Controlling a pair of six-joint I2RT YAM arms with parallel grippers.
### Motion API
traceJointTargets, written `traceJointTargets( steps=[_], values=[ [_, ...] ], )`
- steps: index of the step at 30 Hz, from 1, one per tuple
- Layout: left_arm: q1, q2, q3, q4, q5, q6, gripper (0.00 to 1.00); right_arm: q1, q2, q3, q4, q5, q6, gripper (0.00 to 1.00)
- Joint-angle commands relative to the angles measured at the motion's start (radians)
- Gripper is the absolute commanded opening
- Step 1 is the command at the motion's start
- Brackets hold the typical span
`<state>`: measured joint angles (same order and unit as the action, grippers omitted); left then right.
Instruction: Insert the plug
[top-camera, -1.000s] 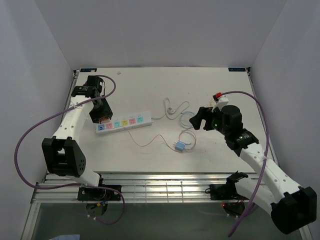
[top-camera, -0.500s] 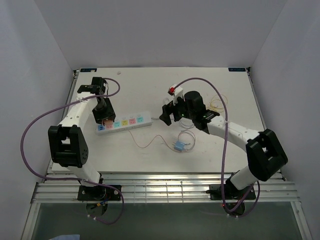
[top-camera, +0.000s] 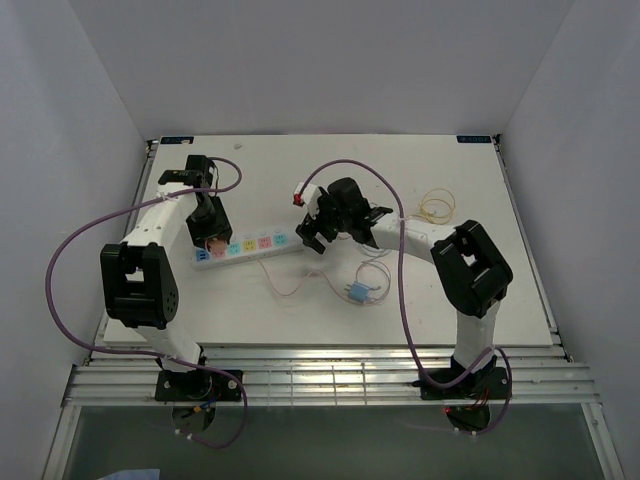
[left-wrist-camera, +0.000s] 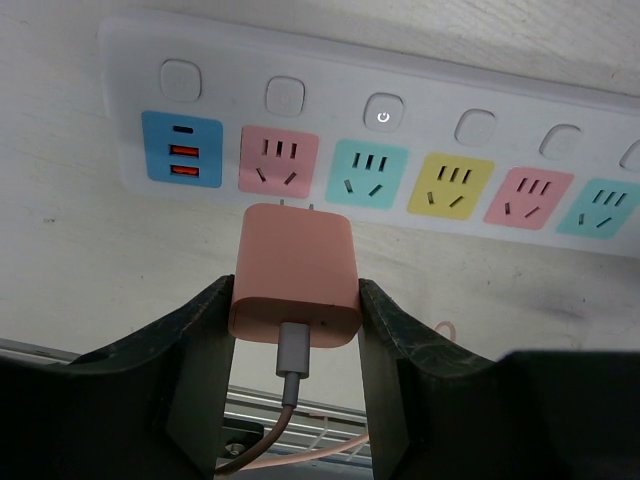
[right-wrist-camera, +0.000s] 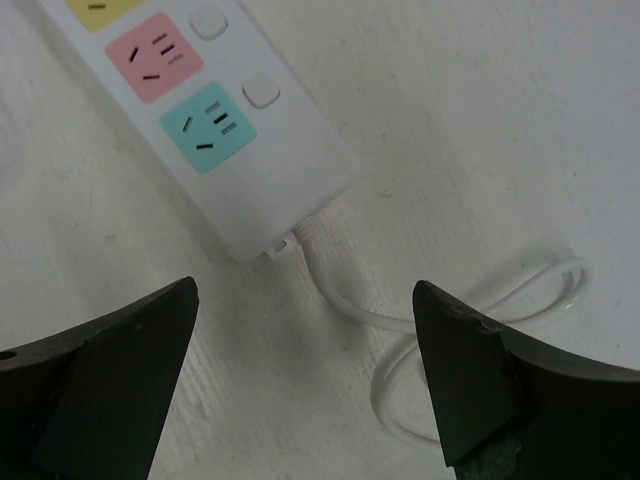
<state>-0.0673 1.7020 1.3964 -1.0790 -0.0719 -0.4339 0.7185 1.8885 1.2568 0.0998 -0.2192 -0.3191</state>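
Observation:
A white power strip (top-camera: 250, 244) with coloured sockets lies left of centre on the table. My left gripper (left-wrist-camera: 296, 315) is shut on a pink plug (left-wrist-camera: 296, 272) with a grey cable. Its prongs point at the pink socket (left-wrist-camera: 278, 161) beside the blue USB socket (left-wrist-camera: 181, 150), just short of it. In the top view the left gripper (top-camera: 212, 240) hovers over the strip's left end. My right gripper (top-camera: 310, 238) is open and empty above the strip's right end, where the teal socket (right-wrist-camera: 208, 126) and the white cord (right-wrist-camera: 420, 325) show.
A small blue plug (top-camera: 357, 292) with thin looped wires lies right of centre. A yellowish coil (top-camera: 436, 208) lies at the right. The strip's white cord (top-camera: 345, 222) loops behind the right arm. Purple cables hang off both arms.
My right arm has swung far left, from the table's right side to the strip's right end. My left gripper has stayed over the strip's left end with the plug.

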Motion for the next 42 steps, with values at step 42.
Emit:
traceJointTargets(
  steps=[42],
  values=[
    [0.004, -0.102, -0.059, 0.062, -0.040, -0.003, 0.00, 0.030, 0.351, 0.478, -0.379, -0.278, -0.730, 0.90]
  ],
)
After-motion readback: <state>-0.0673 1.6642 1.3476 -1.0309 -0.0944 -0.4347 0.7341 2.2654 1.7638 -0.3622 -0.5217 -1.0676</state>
